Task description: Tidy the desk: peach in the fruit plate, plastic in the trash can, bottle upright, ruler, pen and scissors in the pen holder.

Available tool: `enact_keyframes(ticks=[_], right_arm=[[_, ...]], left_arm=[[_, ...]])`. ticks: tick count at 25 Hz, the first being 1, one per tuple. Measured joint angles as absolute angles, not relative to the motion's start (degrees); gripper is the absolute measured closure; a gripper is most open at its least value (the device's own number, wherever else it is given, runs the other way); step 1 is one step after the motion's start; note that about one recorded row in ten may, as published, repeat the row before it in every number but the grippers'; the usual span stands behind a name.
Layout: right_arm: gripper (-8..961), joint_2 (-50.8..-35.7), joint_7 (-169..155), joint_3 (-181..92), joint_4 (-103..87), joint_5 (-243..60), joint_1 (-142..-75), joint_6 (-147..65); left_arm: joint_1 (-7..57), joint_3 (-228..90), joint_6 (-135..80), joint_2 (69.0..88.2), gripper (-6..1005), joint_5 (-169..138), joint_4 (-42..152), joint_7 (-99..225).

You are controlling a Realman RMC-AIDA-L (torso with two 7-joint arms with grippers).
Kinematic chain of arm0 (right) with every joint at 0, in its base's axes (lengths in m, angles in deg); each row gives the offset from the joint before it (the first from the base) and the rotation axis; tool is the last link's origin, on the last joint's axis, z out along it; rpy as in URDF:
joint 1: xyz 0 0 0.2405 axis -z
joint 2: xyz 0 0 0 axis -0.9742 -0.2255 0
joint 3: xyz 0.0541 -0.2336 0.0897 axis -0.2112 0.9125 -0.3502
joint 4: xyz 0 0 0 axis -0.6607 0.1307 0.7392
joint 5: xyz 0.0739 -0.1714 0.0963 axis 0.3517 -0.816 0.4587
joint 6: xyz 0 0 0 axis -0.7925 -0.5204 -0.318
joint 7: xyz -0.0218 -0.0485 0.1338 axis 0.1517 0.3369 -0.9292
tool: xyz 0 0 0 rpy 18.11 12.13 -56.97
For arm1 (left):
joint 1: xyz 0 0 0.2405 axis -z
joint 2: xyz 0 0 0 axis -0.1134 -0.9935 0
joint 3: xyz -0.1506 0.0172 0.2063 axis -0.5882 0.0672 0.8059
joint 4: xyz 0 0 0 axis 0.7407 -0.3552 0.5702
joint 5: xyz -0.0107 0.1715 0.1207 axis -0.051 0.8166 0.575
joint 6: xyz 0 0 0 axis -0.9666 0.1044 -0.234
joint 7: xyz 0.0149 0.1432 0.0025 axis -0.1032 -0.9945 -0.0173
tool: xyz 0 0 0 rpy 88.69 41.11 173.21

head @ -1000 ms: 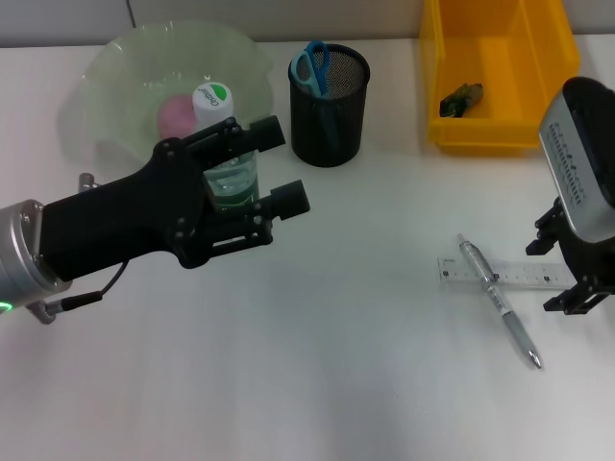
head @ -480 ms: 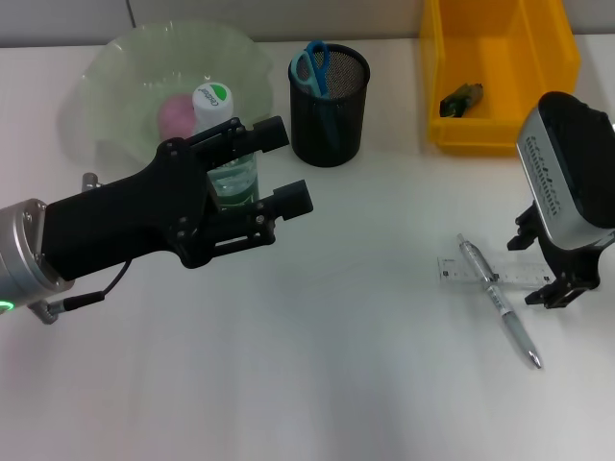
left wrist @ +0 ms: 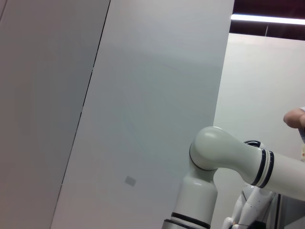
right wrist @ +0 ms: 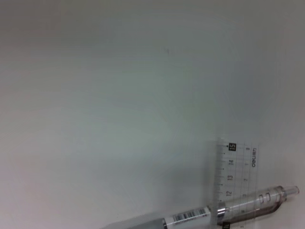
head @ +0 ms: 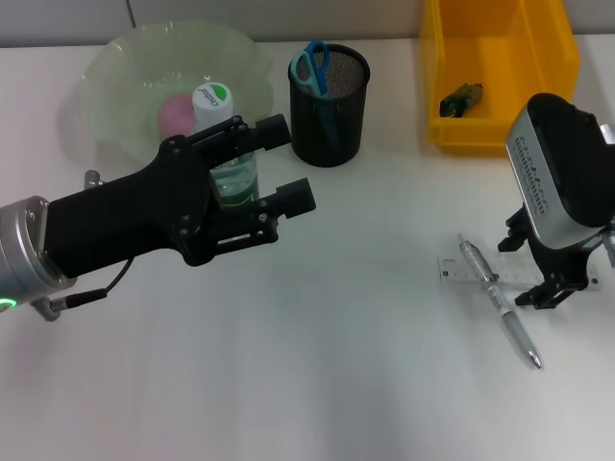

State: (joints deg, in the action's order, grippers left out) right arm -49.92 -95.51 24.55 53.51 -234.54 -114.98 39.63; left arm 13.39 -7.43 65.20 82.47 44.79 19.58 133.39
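A clear bottle with a green and white cap stands upright in front of the green fruit plate, which holds the pink peach. My left gripper is open, with its black fingers above the bottle. My right gripper is open and hangs just above the middle of the clear ruler. A silver pen lies across the ruler. The right wrist view shows the ruler and the pen. Blue scissors stand in the black mesh pen holder.
A yellow bin at the back right holds a crumpled plastic wrapper. The white desk stretches bare across the front. The left wrist view shows a wall and a white robot arm.
My right gripper has moved left, closer over the middle of the ruler. The left gripper and the bottle have stayed where they were.
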Motion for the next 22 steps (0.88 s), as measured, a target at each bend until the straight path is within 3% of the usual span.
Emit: enact_keyframes(ticks=[22], right_arm=[[286, -50.03, -98.4, 26.1, 51.4, -234.7, -115.8, 38.1]], left_arm=[[13.0, -7.4, 65.5, 82.34, 213, 45.0, 19.4, 133.3]])
